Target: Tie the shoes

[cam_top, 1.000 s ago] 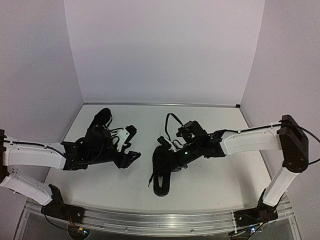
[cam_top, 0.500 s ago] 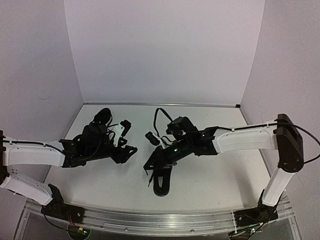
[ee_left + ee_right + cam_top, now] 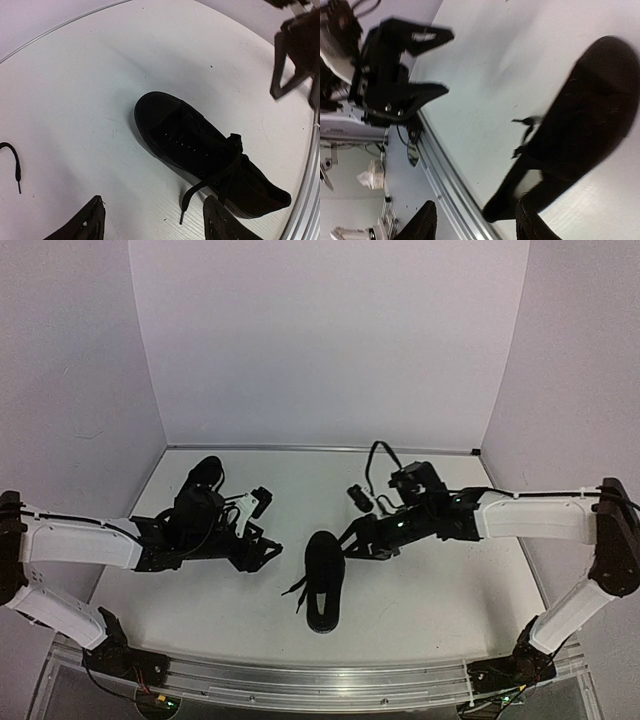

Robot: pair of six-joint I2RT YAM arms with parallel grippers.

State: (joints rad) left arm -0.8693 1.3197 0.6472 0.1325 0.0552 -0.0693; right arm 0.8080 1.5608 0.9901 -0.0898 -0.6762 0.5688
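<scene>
Shoe (image 3: 200,150) black, laces (image 3: 200,187) loose; left pincer (image 3: 152,212) spread; right pincer (image 3: 475,217) spread, near shoe.

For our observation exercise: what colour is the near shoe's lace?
Black lace, clearest in the left wrist view.

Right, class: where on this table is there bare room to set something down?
Bare: the table along the back wall, right of the far shoe; the near right corner, before the right arm; the near left, beside the near shoe. Crowded: the middle, where left gripper and right gripper flank that shoe.
</scene>
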